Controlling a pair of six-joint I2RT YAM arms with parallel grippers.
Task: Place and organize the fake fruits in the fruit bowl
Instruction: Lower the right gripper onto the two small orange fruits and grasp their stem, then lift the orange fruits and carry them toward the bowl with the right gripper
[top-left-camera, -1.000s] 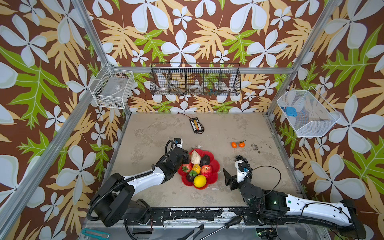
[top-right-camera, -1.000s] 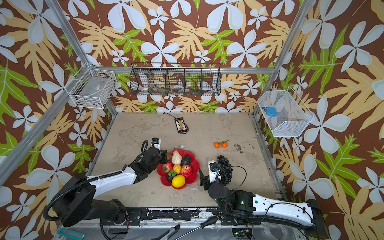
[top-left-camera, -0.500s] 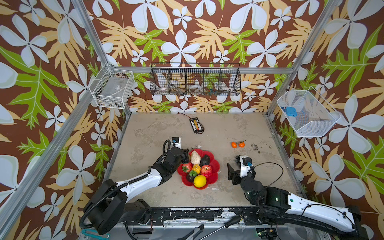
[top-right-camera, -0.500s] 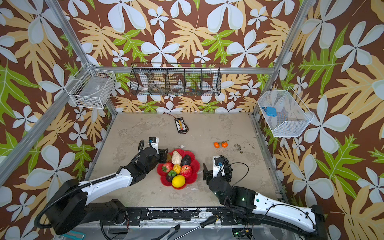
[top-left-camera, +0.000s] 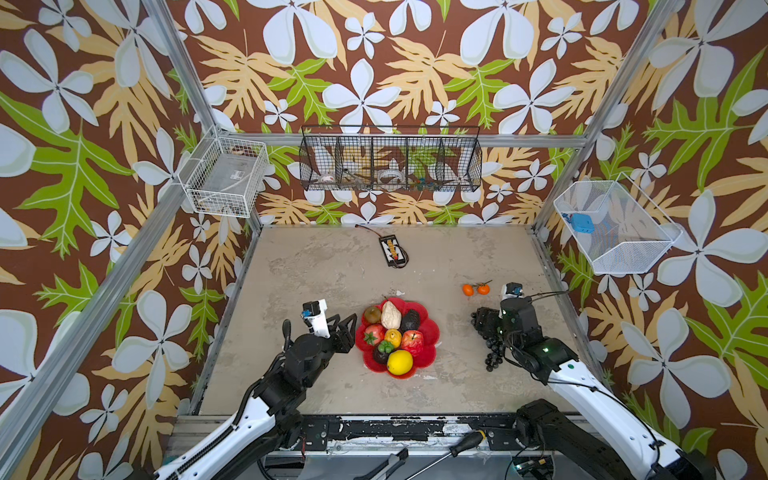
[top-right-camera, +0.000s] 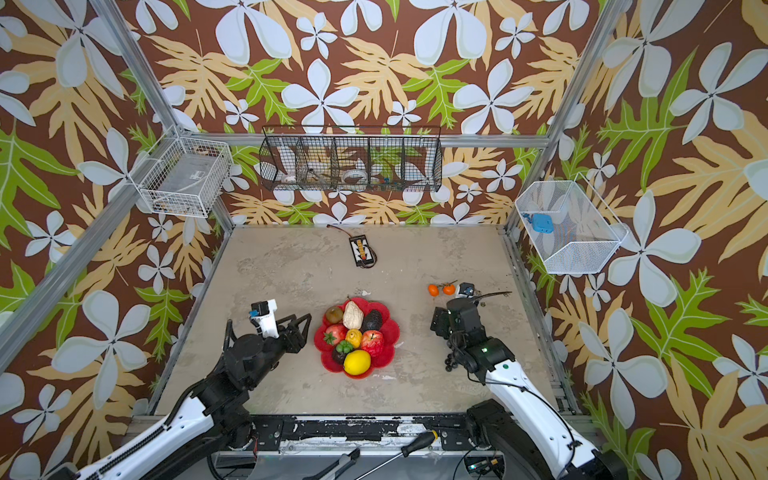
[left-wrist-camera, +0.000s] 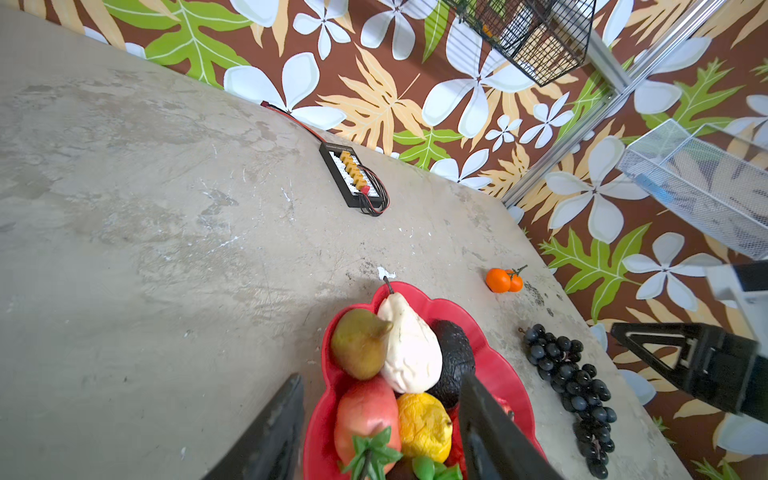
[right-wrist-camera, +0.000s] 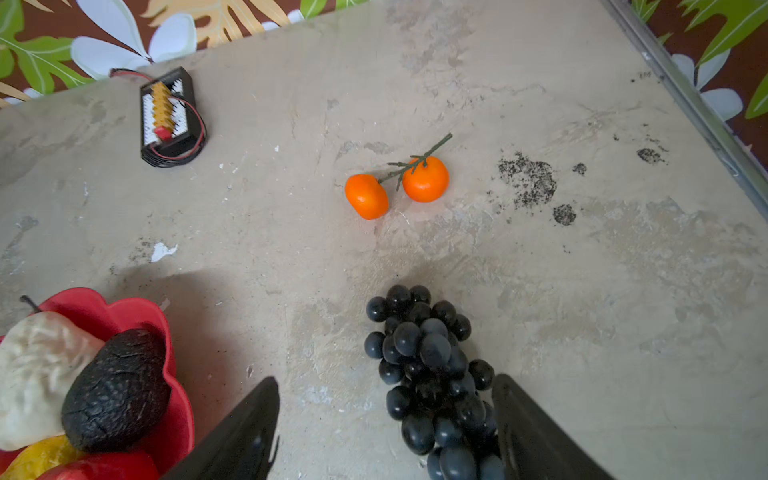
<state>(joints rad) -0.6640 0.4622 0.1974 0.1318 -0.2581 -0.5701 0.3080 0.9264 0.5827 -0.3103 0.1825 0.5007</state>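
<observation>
The red fruit bowl holds several fake fruits: a beige pear, a dark avocado, a red apple and a yellow lemon. My left gripper stands open at the bowl's left rim and holds nothing. Two small oranges lie on the table at the back right. The dark grape bunch lies right of the bowl. My right gripper is open, its jaws still well above the bunch.
A small black device with a cable lies on the table near the back wall. A black wire basket hangs on the back wall, and white mesh baskets hang at the sides. A screwdriver rests on the front rail.
My left gripper has opened and drawn back to the bowl's left rim. My right arm has moved towards the back, bringing its open jaws over the grape bunch.
</observation>
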